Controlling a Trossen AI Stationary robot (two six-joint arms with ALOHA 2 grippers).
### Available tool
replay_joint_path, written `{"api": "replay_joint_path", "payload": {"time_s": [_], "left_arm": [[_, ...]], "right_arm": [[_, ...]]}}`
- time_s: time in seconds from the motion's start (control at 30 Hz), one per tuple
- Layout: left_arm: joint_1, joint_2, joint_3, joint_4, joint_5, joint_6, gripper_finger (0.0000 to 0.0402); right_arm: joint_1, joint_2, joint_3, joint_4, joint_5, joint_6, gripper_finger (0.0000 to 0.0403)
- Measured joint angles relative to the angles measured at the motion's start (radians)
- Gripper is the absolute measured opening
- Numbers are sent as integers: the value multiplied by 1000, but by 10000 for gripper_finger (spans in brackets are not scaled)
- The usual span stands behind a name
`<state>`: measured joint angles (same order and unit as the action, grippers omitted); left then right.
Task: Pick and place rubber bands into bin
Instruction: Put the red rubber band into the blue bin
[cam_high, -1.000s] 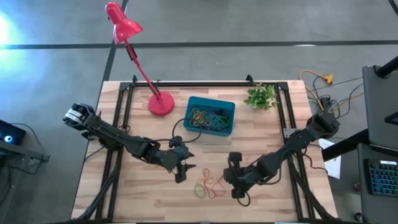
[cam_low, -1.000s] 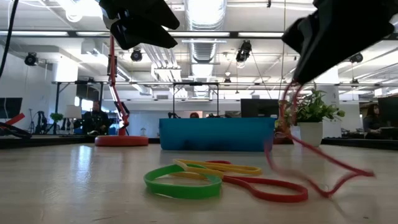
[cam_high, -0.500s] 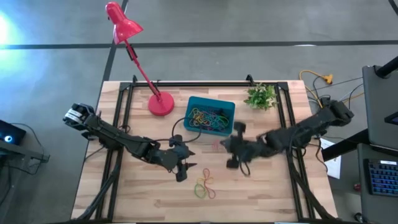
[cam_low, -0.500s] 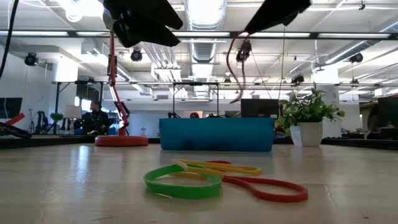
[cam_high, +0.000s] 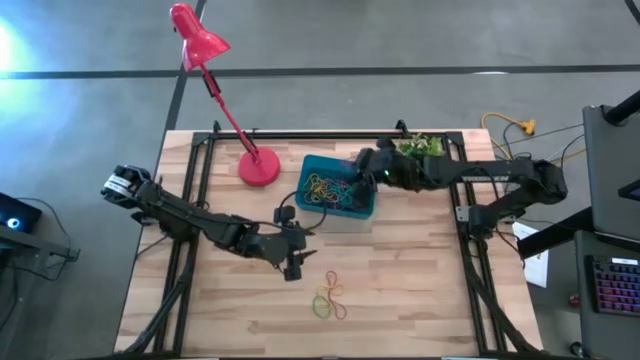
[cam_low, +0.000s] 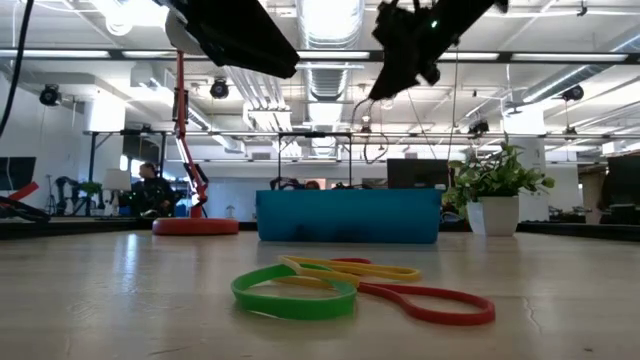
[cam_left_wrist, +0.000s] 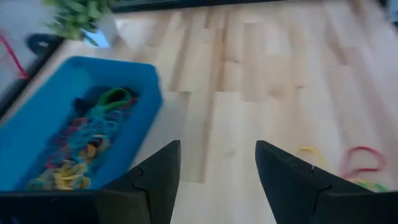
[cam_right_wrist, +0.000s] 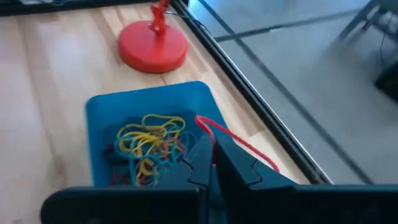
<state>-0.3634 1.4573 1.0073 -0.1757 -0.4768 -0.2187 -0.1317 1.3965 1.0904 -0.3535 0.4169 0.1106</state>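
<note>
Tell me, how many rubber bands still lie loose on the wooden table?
3 visible: a green elastic loop, a yellow one and a red one, overlapping near the table's front edge; others may hide beneath.

A red desk lamp (cam_high: 215, 75) stands on the wooden tabletop (cam_high: 420, 290), its round base (cam_high: 259, 167) near the back edge and its slanted stem carrying the shade out past that edge over the grey floor (cam_high: 400, 40). A small potted plant (cam_high: 420, 152) in a white pot sits toward the back right of the tabletop, and off the right edge lie cables with a yellow plug (cam_high: 520, 127). Beyond the tabletop the low view shows a room with ceiling lights, where a person (cam_low: 150, 190) sits far off on the left.
</note>
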Motion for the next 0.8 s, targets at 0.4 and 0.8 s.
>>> {"api": "replay_joint_path", "payload": {"time_s": [0.4, 0.8], "left_arm": [[83, -27, 0, -86, -31, 44, 192], [113, -31, -1, -116, -28, 53, 192]], "right_arm": [[-112, 159, 0, 51, -143, 65, 9], [-112, 255, 0, 80, -360, 220, 21]]}}
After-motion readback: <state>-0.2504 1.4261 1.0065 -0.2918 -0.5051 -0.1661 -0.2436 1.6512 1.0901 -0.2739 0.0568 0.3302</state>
